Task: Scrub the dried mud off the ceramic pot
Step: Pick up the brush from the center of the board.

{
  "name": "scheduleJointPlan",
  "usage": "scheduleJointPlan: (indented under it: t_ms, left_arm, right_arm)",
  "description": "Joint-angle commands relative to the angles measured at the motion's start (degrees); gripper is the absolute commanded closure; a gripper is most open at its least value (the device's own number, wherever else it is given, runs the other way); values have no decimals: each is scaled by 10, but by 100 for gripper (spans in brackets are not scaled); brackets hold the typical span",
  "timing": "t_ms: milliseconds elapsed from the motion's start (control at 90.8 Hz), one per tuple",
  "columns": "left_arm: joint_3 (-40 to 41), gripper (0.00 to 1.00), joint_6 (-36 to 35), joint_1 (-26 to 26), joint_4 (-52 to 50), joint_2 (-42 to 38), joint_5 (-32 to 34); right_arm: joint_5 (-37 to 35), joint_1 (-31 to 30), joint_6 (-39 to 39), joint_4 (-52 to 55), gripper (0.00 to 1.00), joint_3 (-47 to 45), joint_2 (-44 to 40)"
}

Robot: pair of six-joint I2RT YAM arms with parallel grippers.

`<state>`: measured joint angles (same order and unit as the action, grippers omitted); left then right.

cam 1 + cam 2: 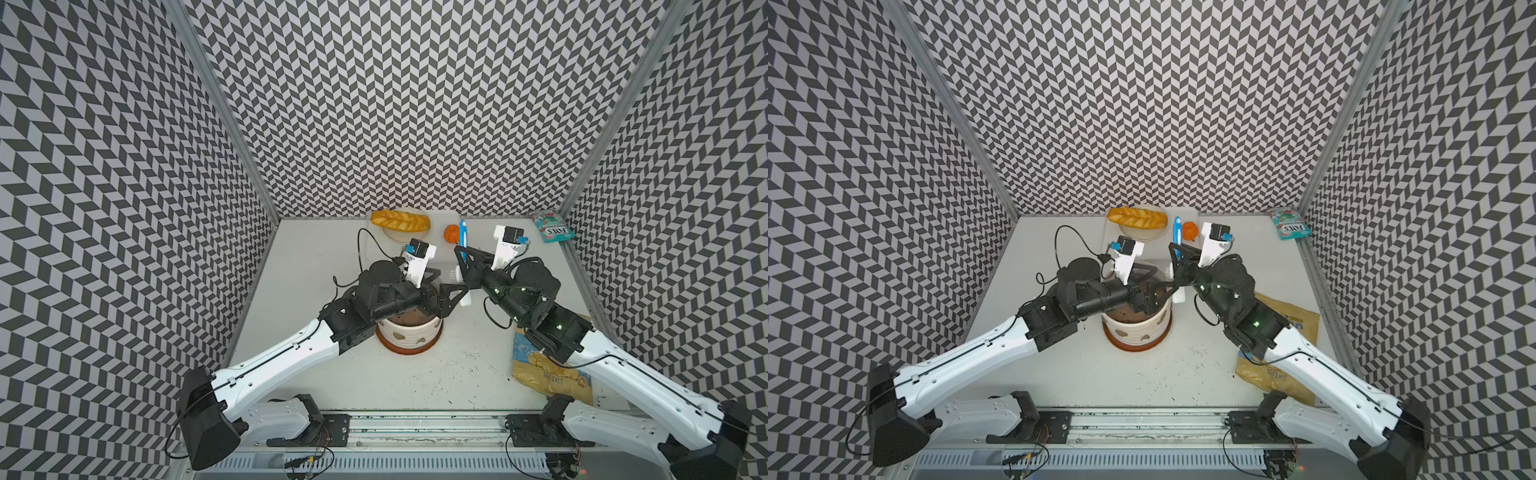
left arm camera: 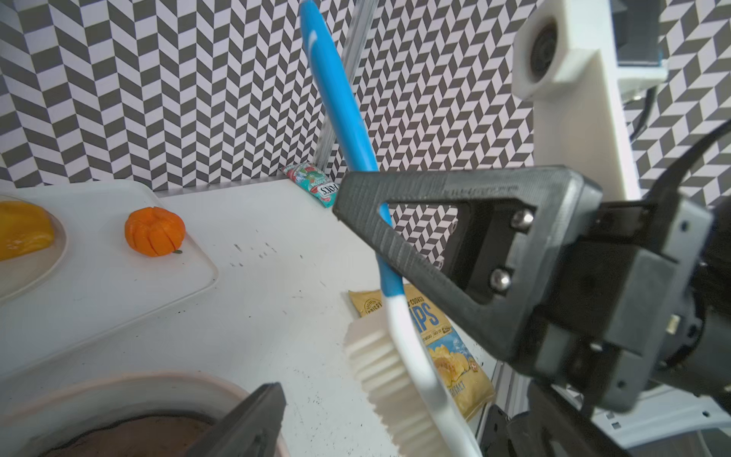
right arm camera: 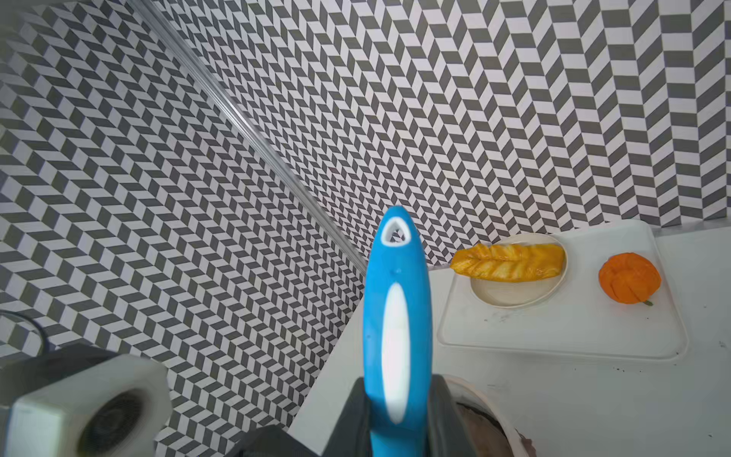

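Blue brush (image 2: pixel 348 118) clamped in the right gripper (image 3: pixel 397 395), left gripper (image 1: pixel 451 280) gaping over the ceramic pot (image 1: pixel 415 330), dried mud (image 1: pixel 400 336) on its side.

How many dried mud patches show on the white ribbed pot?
3 dull brown mud patches on the white ribbed ceramic pot's near wall: left, middle, right. Far side hidden; more possible.

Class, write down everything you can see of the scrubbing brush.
The scrubbing brush is plastic-looking: a blue handle with a white oval inlay and a hanging hole at its end, a white neck, white bristles. The fingers of the right gripper clamp the blue part; it hangs tilted, bristle end down, beside the ceramic pot.
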<state>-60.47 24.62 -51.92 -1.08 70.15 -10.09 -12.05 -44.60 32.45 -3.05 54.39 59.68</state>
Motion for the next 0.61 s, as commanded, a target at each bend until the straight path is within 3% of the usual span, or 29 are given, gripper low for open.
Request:
scheduleJointPlan:
  t_ms: [0, 242, 364, 507, 595]
  left_arm:
    - [-24, 10, -9, -7, 17, 20, 13]
    - [-23, 39, -35, -18, 4, 27, 37]
    - [-13, 46, -48, -20, -8, 15, 48]
    - [-5, 67, -84, -19, -22, 7, 46]
    - [-7, 75, -108, -13, -38, 4, 43]
  right_arm:
    - [-15, -16, 11, -48, 100, 19, 4]
    - [-33, -19, 15, -48, 100, 14, 0]
    - [-51, -19, 8, -46, 100, 13, -5]
    - [-54, -19, 3, -54, 100, 6, -7]
    - [-54, -19, -7, -60, 100, 1, -11]
